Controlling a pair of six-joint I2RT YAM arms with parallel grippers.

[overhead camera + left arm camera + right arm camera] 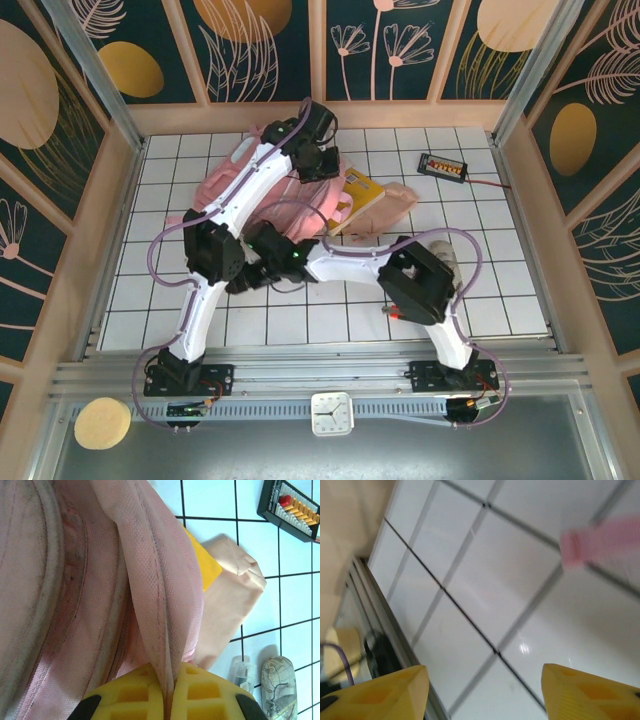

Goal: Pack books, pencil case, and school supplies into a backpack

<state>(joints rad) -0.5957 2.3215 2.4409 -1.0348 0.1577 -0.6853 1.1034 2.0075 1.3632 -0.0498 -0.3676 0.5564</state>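
Observation:
The pink backpack (228,190) lies at the back left of the tiled table. My left gripper (170,690) is shut on a fold of backpack (150,580) fabric, pinched between its yellow fingers (210,692); from above this gripper (322,168) sits at the bag's right edge. The yellow book (360,190) pokes out from under the bag, also seen as a yellow corner (209,569). The pale-pink pencil case (402,204) lies right of it (235,595). A clear piece (242,672) and a white printed item (277,680) lie beyond. My right gripper (485,690) is open over bare tiles, near a pink strap (600,542).
A black wired box with orange buttons (443,166) sits at the back right (292,507). Wooden walls ring the table, with a metal rail (300,372) along the front edge. My right arm (420,280) stretches leftwards across the middle of the table.

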